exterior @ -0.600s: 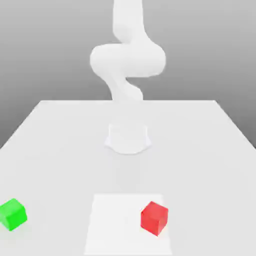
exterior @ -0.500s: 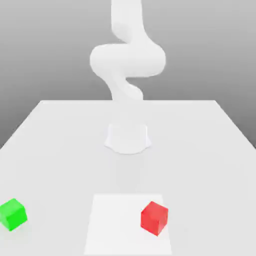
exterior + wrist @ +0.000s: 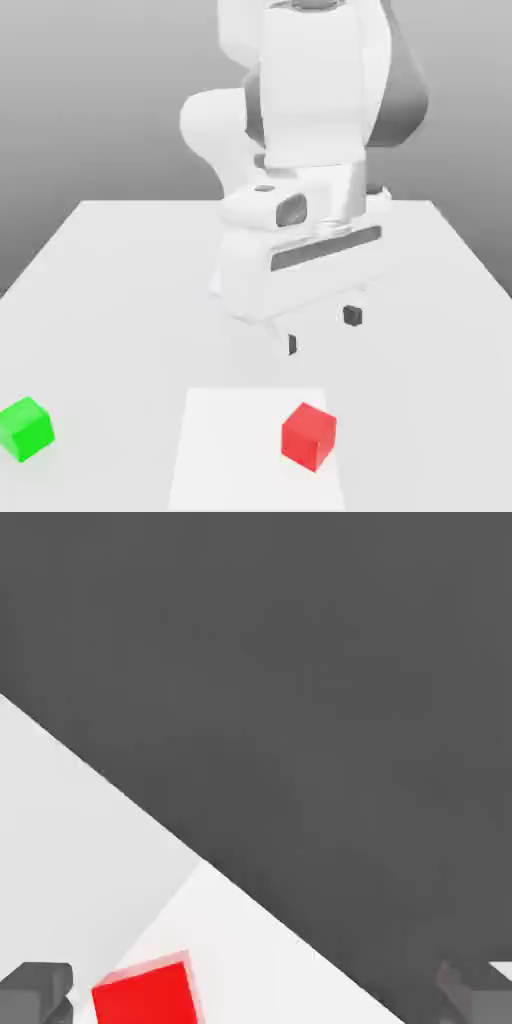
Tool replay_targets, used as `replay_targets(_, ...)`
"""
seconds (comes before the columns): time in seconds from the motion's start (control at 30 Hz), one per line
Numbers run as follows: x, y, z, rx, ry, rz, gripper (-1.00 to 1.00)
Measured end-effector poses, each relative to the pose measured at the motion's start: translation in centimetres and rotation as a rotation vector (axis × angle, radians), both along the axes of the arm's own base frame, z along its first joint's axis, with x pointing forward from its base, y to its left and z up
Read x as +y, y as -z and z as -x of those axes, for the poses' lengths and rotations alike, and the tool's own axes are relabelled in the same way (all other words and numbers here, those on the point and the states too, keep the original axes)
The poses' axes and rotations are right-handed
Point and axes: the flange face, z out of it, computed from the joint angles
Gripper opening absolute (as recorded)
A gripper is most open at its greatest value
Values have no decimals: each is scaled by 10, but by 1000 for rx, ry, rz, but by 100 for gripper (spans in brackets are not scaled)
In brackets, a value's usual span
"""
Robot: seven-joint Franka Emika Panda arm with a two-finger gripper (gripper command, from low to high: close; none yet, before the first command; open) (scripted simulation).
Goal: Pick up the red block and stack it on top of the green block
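The gripper (image 3: 321,330) hangs above the table (image 3: 120,260), fingers spread wide and holding nothing. The red block (image 3: 308,436) sits on the table nearer the camera than the fingertips and below them, well apart, so the coming move is judged to be forward and down. As a cube it has no long axis. The green block (image 3: 25,428) rests far to the exterior view's left. Against the earlier frames, both blocks lie unchanged; the hand has come into view.

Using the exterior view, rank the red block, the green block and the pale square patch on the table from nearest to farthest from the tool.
1. The pale square patch, just below the open tool.
2. The red block, on that patch's right part.
3. The green block, far off at the view's left edge.
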Motion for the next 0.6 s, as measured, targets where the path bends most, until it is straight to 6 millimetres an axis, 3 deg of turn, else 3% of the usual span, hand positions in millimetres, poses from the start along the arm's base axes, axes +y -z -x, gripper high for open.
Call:
replay_targets(0.1, 3, 57, 21, 87, -114, 43, 0)
replay_targets(0.3, 2, 129, 27, 114, -146, 56, 0)
replay_targets(0.33, 2, 136, 28, 114, -146, 56, -100)
replay_targets(0.53, 2, 140, 28, 116, -146, 56, -100)
replay_targets(0.6, 2, 128, 27, 116, -147, 56, -100)
